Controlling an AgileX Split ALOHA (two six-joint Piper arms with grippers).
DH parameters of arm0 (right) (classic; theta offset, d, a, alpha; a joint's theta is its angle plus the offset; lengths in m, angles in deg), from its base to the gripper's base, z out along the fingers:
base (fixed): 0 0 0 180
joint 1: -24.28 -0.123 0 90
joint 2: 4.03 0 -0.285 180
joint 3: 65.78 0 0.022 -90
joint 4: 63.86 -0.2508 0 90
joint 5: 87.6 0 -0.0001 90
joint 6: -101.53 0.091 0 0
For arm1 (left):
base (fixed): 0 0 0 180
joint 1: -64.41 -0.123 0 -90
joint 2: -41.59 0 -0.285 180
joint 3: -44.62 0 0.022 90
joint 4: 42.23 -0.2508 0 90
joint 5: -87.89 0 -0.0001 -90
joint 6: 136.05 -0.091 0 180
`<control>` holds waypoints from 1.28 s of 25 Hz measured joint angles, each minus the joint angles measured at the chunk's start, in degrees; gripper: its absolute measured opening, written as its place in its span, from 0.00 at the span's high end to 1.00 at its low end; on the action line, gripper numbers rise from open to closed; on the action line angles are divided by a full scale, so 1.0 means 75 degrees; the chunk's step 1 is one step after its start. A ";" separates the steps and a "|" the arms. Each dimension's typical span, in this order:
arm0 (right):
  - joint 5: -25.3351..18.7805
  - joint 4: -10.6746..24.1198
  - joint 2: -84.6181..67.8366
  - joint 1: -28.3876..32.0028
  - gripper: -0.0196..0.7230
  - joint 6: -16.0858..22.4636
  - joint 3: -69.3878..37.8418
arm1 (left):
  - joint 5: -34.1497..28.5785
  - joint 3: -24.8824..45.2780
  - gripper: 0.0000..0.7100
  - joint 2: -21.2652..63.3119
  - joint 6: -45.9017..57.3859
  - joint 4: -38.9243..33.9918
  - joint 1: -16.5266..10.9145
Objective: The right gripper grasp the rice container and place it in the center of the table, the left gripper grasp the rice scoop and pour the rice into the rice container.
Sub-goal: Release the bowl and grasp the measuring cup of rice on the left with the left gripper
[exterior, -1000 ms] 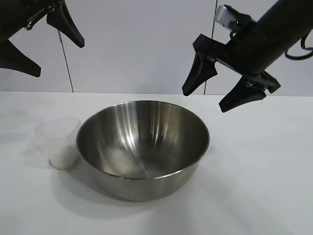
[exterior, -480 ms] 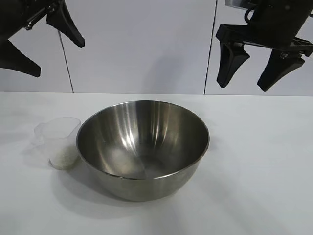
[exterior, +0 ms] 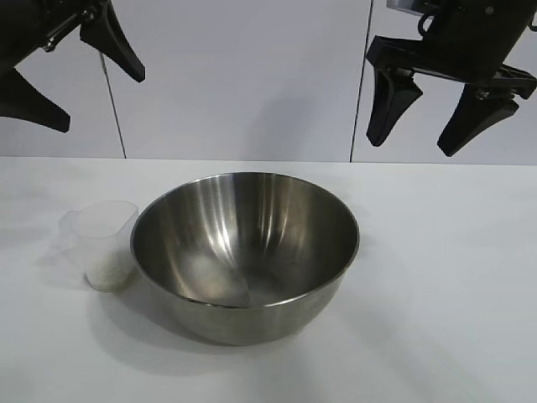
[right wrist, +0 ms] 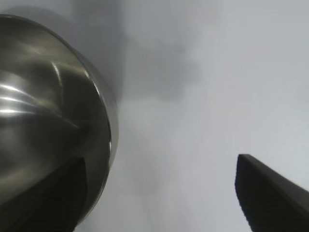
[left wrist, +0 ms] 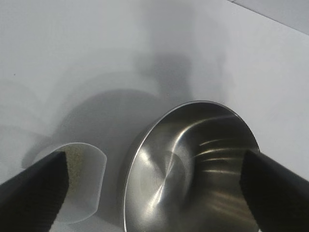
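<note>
Bowl [exterior: 245, 252] set mid-table [exterior: 445, 285] below and left of raised right gripper [exterior: 419, 138], prongs spread and empty, presumably clear of the pour; cup [exterior: 101, 243] of rice [exterior: 109, 273] beside bowl, beneath high, spread left gripper [exterior: 71, 80], not yet grasped.

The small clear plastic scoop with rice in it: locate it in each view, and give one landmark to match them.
Exterior view: small clear plastic scoop stands left of centre, beside the large shiny steel bowl.
Left wrist view: scoop at lower left, beside the bowl.
Right wrist view: not in it.
Shared landmark: the bowl.
</note>
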 joint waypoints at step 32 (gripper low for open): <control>0.0269 -0.0203 0.0000 0.0000 0.19 0.0000 0.0008 | 0.4057 0.3069 0.07 0.2470 -0.3746 -0.0594 0.0115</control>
